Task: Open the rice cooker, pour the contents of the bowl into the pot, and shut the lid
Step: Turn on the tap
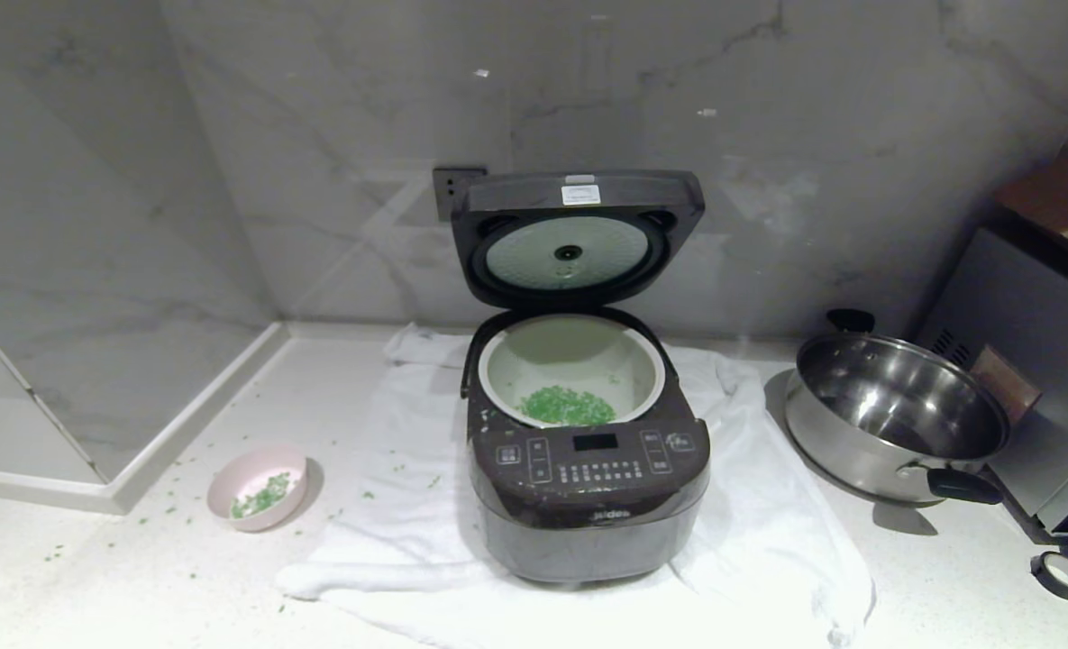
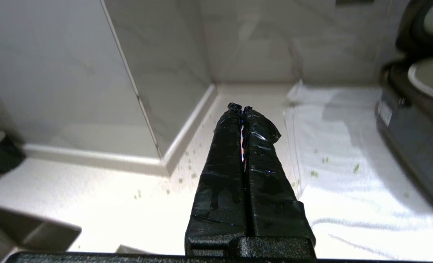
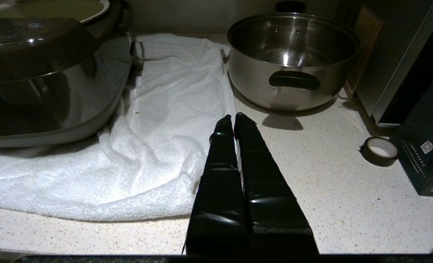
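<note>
Lid up, greens in pot (bowl seemingly near-empty); both grippers' fingers pressed together.

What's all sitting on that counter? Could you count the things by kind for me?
Rice cooker, lid up: 1
Pink bowl: 1
Steel pan: 1
White towel: 1
Tape roll: 1
Total: 5, not counting the scattered green bits or the appliance, box and other things at the sides.

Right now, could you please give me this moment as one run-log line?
lid: open | pot: holds green bits | bowl: on counter, some bits left | left gripper: shut, empty | right gripper: shut, empty
</note>
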